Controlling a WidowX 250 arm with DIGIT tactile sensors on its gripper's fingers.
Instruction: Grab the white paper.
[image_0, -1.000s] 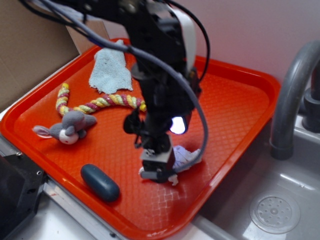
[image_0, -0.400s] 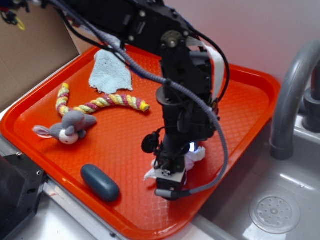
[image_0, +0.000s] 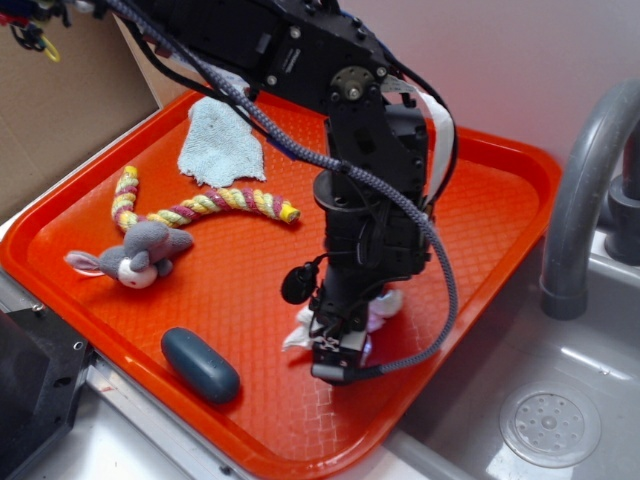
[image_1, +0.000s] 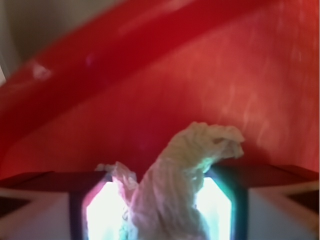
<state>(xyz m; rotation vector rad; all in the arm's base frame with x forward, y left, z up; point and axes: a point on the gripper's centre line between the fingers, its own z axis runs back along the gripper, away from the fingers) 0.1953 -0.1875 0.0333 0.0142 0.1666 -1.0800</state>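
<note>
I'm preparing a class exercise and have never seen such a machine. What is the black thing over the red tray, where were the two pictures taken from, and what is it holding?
The black thing is a robot arm; its gripper has two jaws. One picture is taken from outside, looking down at the red tray. The other comes from a camera on the arm's wrist. The jaws are closed on a crumpled white paper. Also on the tray: a grey plush toy, a coloured rope, a pale blue cloth and a dark blue oval object. A sink sits beside it.
</note>
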